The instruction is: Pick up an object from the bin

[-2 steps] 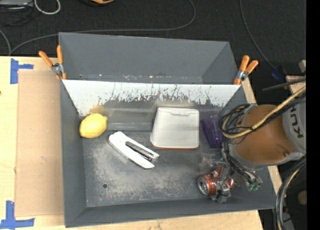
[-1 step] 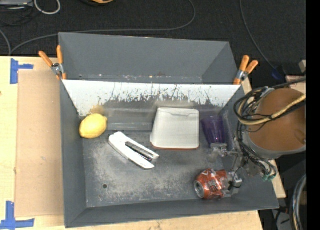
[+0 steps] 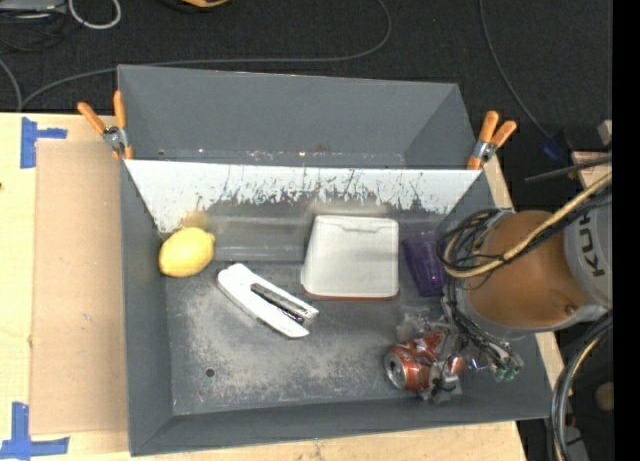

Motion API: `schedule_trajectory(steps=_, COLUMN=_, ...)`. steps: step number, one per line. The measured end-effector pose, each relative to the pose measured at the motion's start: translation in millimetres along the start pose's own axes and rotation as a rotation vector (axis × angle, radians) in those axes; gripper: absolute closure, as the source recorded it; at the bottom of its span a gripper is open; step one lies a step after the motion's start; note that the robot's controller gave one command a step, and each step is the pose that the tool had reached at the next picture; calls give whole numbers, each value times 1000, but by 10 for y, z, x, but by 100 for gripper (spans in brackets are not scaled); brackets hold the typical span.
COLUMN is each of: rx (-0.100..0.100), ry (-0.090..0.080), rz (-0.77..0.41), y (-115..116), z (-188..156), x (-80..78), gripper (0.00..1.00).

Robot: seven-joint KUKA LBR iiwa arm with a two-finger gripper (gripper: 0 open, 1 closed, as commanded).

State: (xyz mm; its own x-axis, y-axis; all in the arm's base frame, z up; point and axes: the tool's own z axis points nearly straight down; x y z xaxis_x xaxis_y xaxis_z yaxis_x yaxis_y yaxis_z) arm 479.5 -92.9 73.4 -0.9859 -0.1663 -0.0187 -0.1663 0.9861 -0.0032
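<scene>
Arm [image 3: 525,284] reaches into the grey bin [image 3: 290,389] from the right, with its orange wrist cover and looped cables over the bin's right side. The jaws are down at the near right corner, right on a crushed red soda can [image 3: 410,364] that lies on its side on the bin floor. Jaw state: cannot tell, since wrist hardware and wires clutter that spot. Can between the jaws: not clear either. The can looks to be resting on the floor, not lifted.

Other things in the bin:
- A purple object [image 3: 424,261] sits just left of the wrist cover, partly hidden, beside the white square tray.
- The white square tray [image 3: 352,256], reddish along its lower edge, sits mid-bin toward the back.
- A white flat handled tool [image 3: 264,300] with a dark slot lies diagonally left of the tray, apart from it.
- A yellow lemon [image 3: 187,252] sits at the left wall, well apart from the jaws.
</scene>
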Motion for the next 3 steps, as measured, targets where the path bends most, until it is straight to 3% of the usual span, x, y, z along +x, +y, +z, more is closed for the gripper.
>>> schedule_trajectory(steps=1, rx=1, ry=-3, rz=-31, y=-3, z=15, x=-15, gripper=0)
schedule_trajectory(steps=2, rx=0, ry=-3, rz=-4, y=3, z=-7, x=-14, gripper=100)
schedule_trajectory(steps=3, rx=0, ry=-3, rz=-5, y=3, z=-7, x=-15, gripper=100)
